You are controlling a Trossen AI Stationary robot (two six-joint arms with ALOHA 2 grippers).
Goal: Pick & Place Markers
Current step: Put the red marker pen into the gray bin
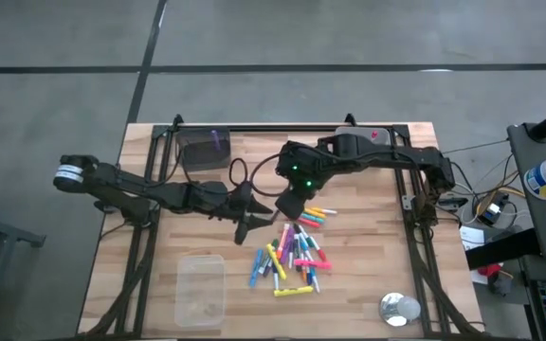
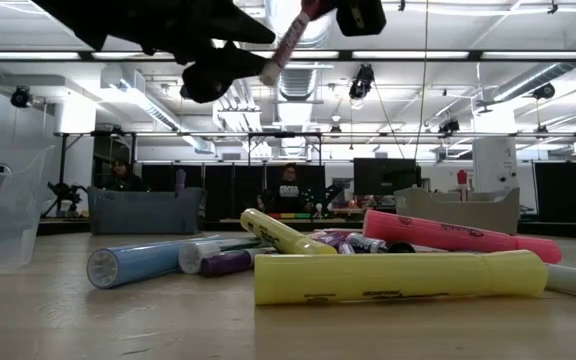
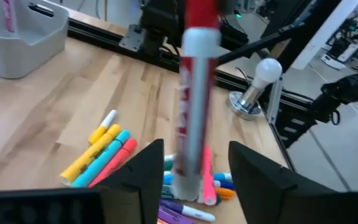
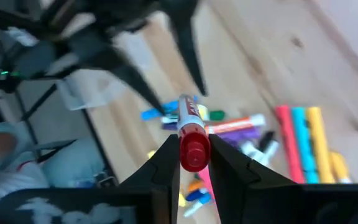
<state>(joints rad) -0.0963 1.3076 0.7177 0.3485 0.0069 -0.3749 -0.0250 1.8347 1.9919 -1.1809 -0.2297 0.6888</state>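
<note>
Both arms meet over the middle of the wooden table (image 1: pixel 368 284), above the heap of markers (image 1: pixel 292 256). The right gripper (image 4: pixel 194 163) is clamped on a red-capped white marker (image 4: pixel 191 134), its two fingers pressed against the cap end, the barrel pointing away toward the other arm. In the low view that marker (image 2: pixel 290 40) hangs tilted, high above the tabletop, with dark gripper parts on either side of it. The left gripper (image 3: pixel 194 171) has its fingers spread apart, one on each side of the same marker (image 3: pixel 194 99), not touching the barrel. Below, the rest of the markers lie loose on the wood: a yellow one (image 2: pixel 398 278) nearest the low camera, a pink one (image 2: pixel 458 238) behind it, a blue one (image 2: pixel 143 262) off to the side. A clear plastic tub (image 1: pixel 202 289) sits near the table's front edge, apart from the heap. A grey bin (image 1: pixel 205 150) stands toward the back.
</note>
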